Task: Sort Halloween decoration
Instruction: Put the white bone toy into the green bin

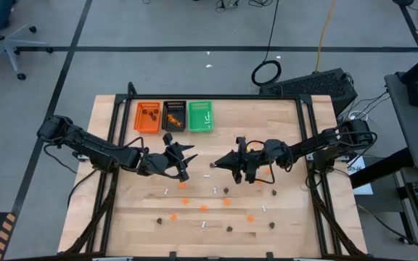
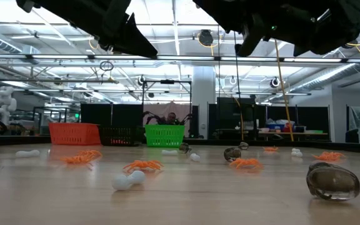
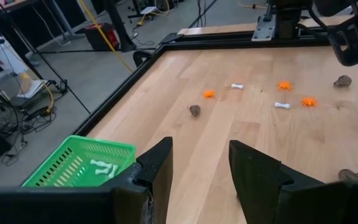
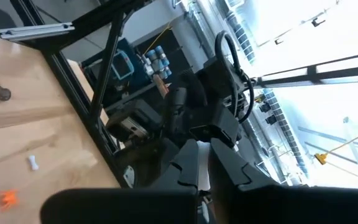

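Note:
The Halloween decoration lies scattered over the near half of the table: orange blobs (image 1: pixel 203 208), dark brown blobs (image 1: pixel 226 191) and white sticks (image 1: pixel 215 190). In the low view an orange blob (image 2: pixel 144 165), a white stick (image 2: pixel 129 180) and a brown blob (image 2: pixel 333 181) rest on the wood. My left gripper (image 1: pixel 186 162) (image 3: pixel 201 168) hangs open above the table's middle and holds nothing. My right gripper (image 1: pixel 215 164) (image 4: pixel 204 171) faces it from the right, raised, with its fingers together. My right gripper has its fingers together with a pale sliver (image 4: pixel 204 179) between them. I cannot tell whether that is a white stick or the light behind.
Three small trays stand in a row at the far edge: orange (image 1: pixel 148 117), black (image 1: pixel 174 116) and green (image 1: pixel 200 116), the green one (image 3: pixel 73 163) with white sticks inside. A dark frame rims the table (image 1: pixel 303 116). Bare wood lies between the trays and the grippers.

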You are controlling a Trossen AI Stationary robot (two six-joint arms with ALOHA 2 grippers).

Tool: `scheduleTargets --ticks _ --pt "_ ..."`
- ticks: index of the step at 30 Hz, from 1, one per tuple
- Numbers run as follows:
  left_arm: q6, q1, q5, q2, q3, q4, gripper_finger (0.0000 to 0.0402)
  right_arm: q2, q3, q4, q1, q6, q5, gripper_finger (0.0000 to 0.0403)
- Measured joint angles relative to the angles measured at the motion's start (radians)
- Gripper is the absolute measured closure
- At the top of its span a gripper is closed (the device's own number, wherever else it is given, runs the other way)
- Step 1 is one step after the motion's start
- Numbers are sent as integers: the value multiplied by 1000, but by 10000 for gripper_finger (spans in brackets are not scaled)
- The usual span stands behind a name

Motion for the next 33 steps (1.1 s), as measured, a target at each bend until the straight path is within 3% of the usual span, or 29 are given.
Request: scheduleTargets --ticks 6,16,27,30,33 --pt "14 0 0 0 0 0 247 0 0 0 -1 56 1 403" --pt "14 0 0 0 0 -1 247 0 0 71 -30 484 11 403" --pt "13 0 0 0 0 0 247 0 0 91 -42 971 243 403" --pt "13 0 0 0 0 1 247 0 0 91 -64 1144 265 403" --pt "13 0 0 0 0 1 247 0 0 78 -86 1217 266 403"
